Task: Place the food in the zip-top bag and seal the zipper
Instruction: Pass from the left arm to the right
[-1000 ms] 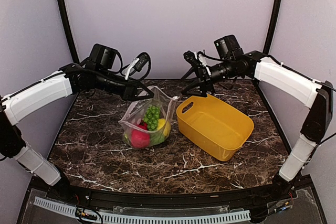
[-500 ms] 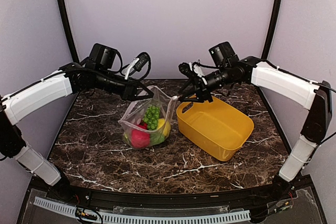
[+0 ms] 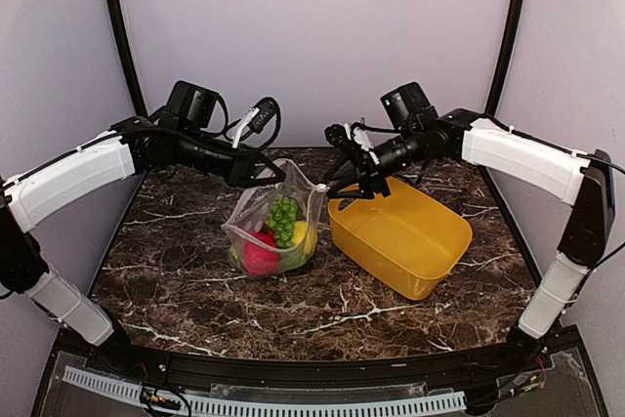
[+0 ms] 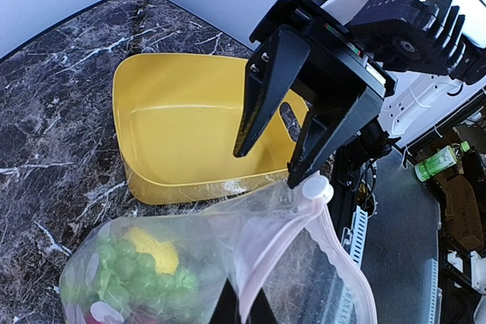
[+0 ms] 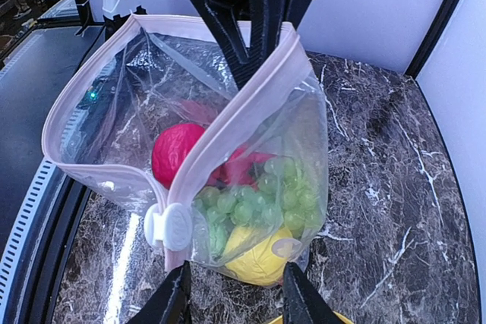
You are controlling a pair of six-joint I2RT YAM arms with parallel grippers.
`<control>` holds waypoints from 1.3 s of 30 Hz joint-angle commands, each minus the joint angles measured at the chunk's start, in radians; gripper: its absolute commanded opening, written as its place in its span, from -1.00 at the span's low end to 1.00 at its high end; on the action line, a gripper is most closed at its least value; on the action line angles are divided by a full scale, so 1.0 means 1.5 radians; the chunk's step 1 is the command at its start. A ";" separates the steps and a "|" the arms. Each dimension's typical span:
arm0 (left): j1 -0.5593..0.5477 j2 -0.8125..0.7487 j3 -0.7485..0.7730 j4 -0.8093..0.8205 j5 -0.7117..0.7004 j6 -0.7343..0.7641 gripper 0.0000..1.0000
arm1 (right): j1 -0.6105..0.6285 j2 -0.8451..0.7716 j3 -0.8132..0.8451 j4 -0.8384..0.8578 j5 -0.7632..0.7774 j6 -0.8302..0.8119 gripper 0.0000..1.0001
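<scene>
The food (image 3: 261, 256) sat inside the bag (image 3: 244, 222), which stood just left of the basket (image 3: 376, 261). Behind it, the left gripper (image 5: 249, 58) pinched one end of the zipper (image 5: 228, 121), likely to hold the mouth taut. The right gripper (image 4: 266, 166) had its fingers apart at the slider (image 5: 168, 227), gripping nothing, seemingly ready to pull.

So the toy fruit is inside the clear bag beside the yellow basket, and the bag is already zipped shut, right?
Not zipped. The right wrist view shows the zipper strips standing apart and the bag mouth gaping, with the white slider at one end. The rest holds: the toy fruit is inside the bag, beside the yellow basket.
</scene>
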 commanded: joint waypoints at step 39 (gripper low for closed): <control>-0.097 -0.100 0.072 -0.031 -0.240 0.172 0.34 | 0.035 -0.010 0.122 -0.190 0.072 0.094 -1.00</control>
